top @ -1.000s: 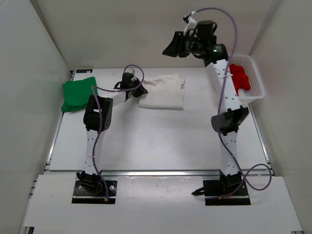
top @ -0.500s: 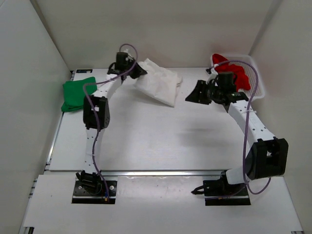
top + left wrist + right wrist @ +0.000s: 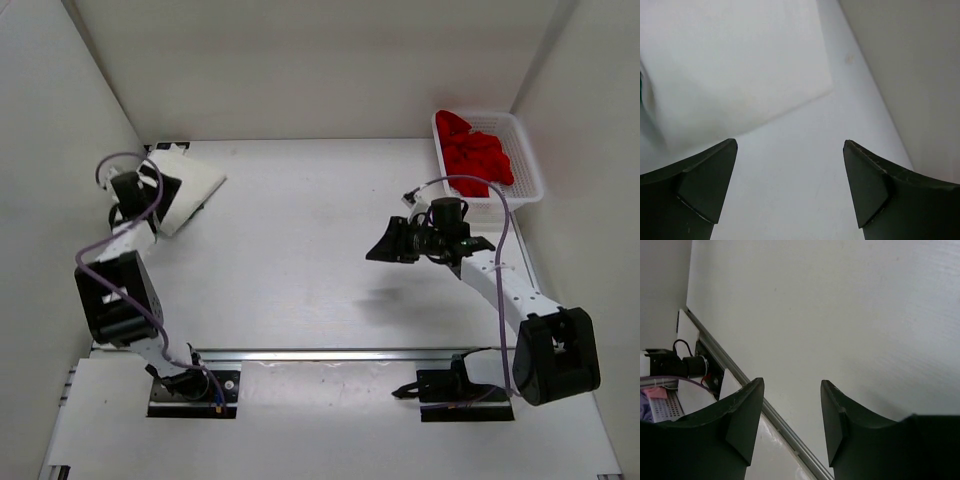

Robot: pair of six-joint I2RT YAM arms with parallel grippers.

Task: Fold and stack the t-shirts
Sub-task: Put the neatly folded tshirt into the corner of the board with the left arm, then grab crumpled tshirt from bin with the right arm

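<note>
T-shirts lie at opposite ends of the table [image 3: 300, 290] as I watch through the overhead camera. The red t-shirt [image 3: 476, 155] is bunched inside the white mesh basket [image 3: 530, 175], which stands at the table's far right corner. The white t-shirt [image 3: 185, 180] lies as a flat folded rectangle, well apart from the basket and straight across the table from it, at the far left corner. In the left wrist view a thin sliver of the green t-shirt [image 3: 641, 92] shows at the picture's left edge, right against the white one. I cannot tell how much of the green one is covered.

The left gripper [image 3: 148, 195] sits at the side of the white t-shirt that faces away from the basket, at that shirt's edge. Its jaws are spread wide and released. In its own camera only bare table lies between the fingers [image 3: 700, 185], and the white cloth lies just beyond them.

The right gripper [image 3: 378, 250] hangs above bare table, nearer to me than the basket and to its left, well apart from the red t-shirt. Its jaws are parted too and grasp nothing. Its wrist camera shows plain table surface between them, with the metal rail [image 3: 770, 413] at the table's near edge.
</note>
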